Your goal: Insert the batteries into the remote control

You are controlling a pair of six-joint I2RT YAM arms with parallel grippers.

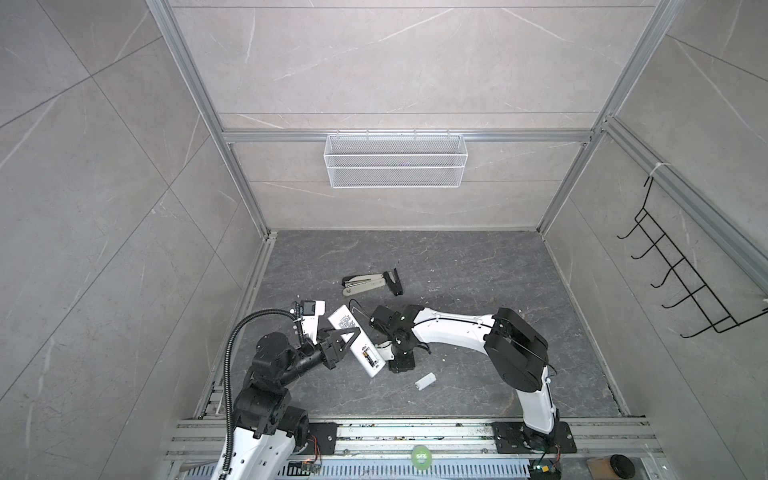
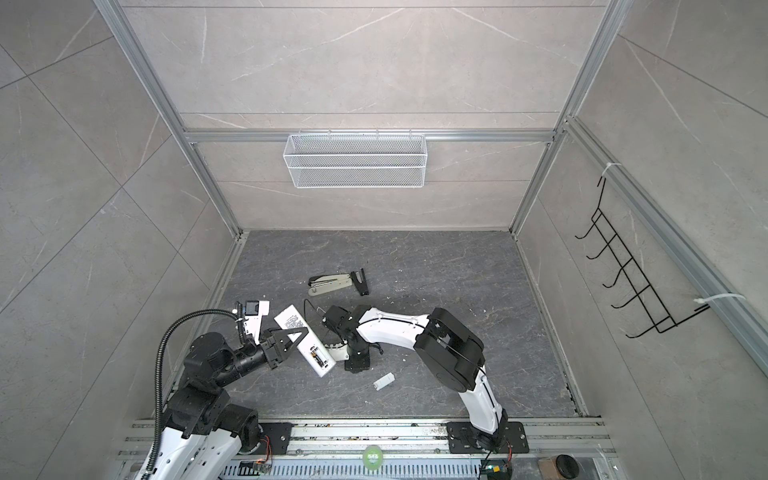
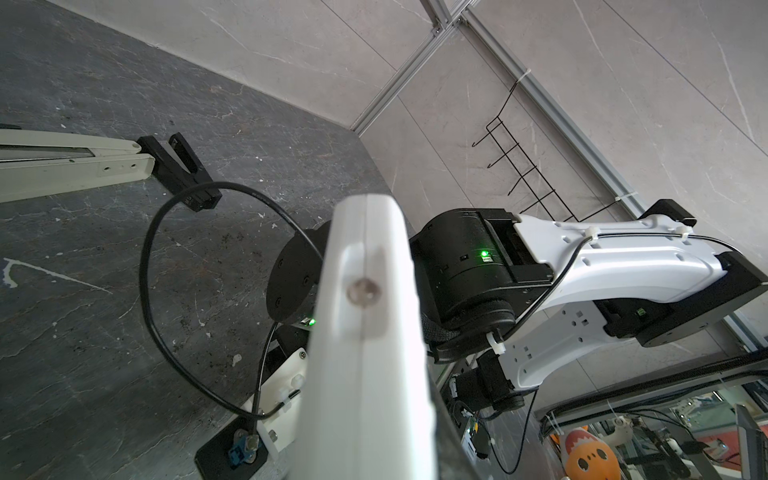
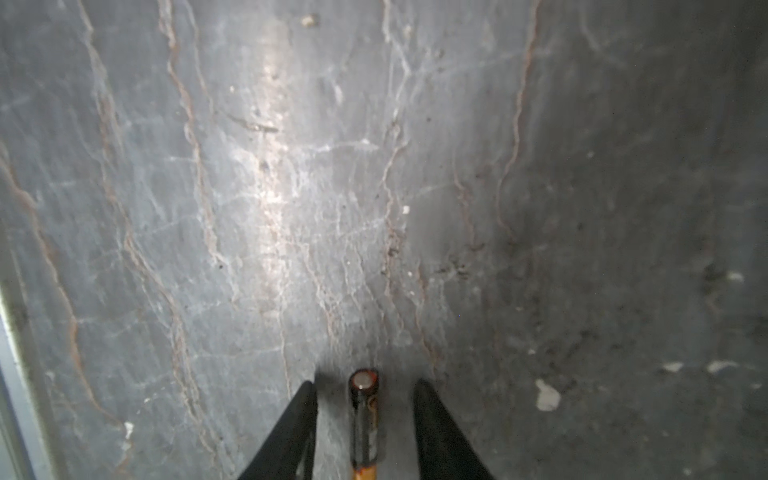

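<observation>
Even light; right wrist view blurred — glare.

Pale veined stone-look walls (image 1: 395, 62) box us in on three sides, silver metal rails (image 1: 270, 136) at the seams. A white mesh basket (image 1: 395, 160) hangs at the back, a black wire hook rack (image 1: 702, 286) on the right. Dark grey marbled floor (image 1: 478, 270), soft even light.
</observation>
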